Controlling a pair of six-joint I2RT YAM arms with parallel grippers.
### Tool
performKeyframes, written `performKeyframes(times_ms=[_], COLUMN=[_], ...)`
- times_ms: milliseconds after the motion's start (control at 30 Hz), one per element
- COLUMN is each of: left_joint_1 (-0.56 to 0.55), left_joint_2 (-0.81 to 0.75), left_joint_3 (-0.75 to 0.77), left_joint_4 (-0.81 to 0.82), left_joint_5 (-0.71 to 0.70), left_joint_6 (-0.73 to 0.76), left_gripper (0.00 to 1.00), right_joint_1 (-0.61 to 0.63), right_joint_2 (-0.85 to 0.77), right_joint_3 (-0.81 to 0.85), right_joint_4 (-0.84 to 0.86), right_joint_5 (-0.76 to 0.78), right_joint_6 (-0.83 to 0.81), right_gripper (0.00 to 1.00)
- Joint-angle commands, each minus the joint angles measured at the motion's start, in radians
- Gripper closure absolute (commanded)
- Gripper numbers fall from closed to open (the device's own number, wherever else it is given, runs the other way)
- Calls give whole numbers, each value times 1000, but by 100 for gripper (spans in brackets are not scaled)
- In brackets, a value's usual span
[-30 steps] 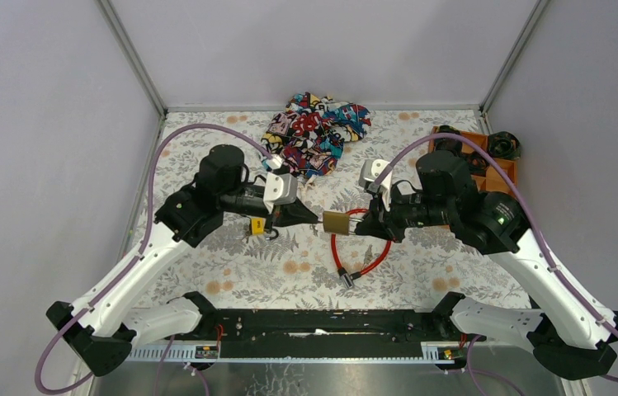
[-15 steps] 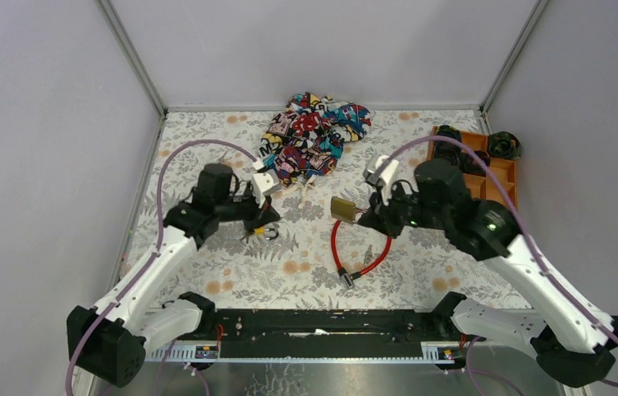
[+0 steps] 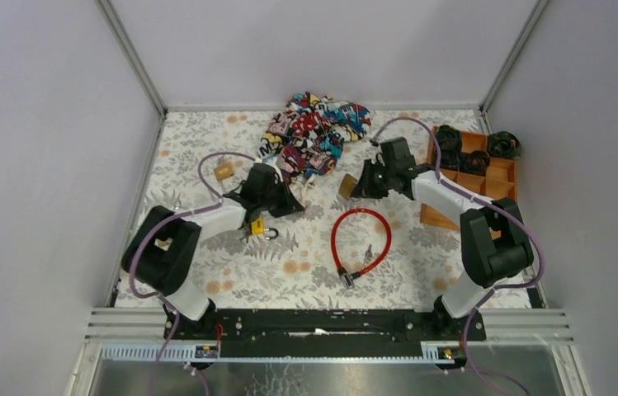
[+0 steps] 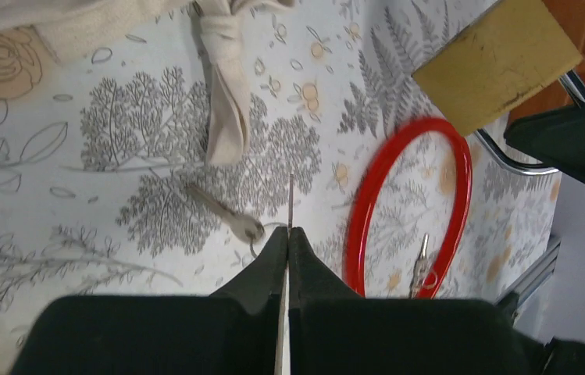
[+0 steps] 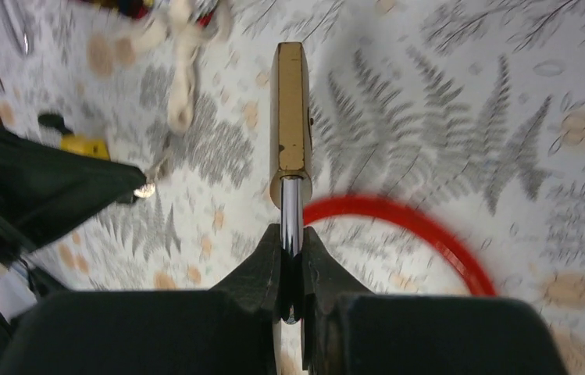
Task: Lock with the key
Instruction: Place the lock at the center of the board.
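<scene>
Top external view: nearest the arm bases, a red cable loop (image 3: 360,241) lies flat on the floral worktop (image 3: 231,272), with a small metal piece (image 3: 367,252) inside its near right curve. Left of the loop, well apart from it, sits a small yellow padlock (image 3: 257,226). Just beyond that padlock, and still left of the loop, the left gripper (image 3: 298,209) points toward the loop's far left side. Just past the loop's far edge, the right gripper (image 3: 358,188) holds a brass padlock (image 3: 346,186) out toward the left gripper, with a clear gap between the two. Farther back from the loop lies a bunched patterned cloth (image 3: 313,128). To the loop's far right stands an orange tray (image 3: 503,173) with dark items in its compartments.

In the left wrist view, the left gripper (image 4: 287,234) has its fingers pressed together on a thin key (image 4: 290,201). The key is seen edge-on and its blade pokes out past the fingertips. Below it, a second key (image 4: 222,212) hangs from it on a ring, left of the loop (image 4: 461,168). The brass padlock (image 4: 498,61) hangs above the loop's far side.

In the right wrist view, the right gripper (image 5: 293,234) pinches the steel shackle (image 5: 292,205) of the brass padlock (image 5: 290,109). The padlock body sticks straight out from the fingertips. An arc of the loop (image 5: 406,221) passes just beneath and to the right. I cannot tell whether the padlock touches the worktop.
</scene>
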Motion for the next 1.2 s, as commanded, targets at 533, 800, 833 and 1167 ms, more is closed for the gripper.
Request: performKeyframes(times_ms=[533,800,833,1167], left_joint_1=[-9,273,314,481], left_joint_2=[22,85,129,497], left_joint_3=[210,507,555,886], left_joint_4=[-112,-553,-597,-712], left_joint_5=[-148,-553,-559,-612], left_joint_6=[82,290,285,274], left_gripper=[15,2,2,2], right_joint_1=[-154,-150,-147,-84], right_joint_2=[189,74,69,79], right_joint_3=[136,178,185,262], right_joint_4=[-41,-174,-188,-302], right_joint_5=[61,279,292,356], right_joint_6=[-1,-53,-57,-105], right_gripper=[43,0,0,0])
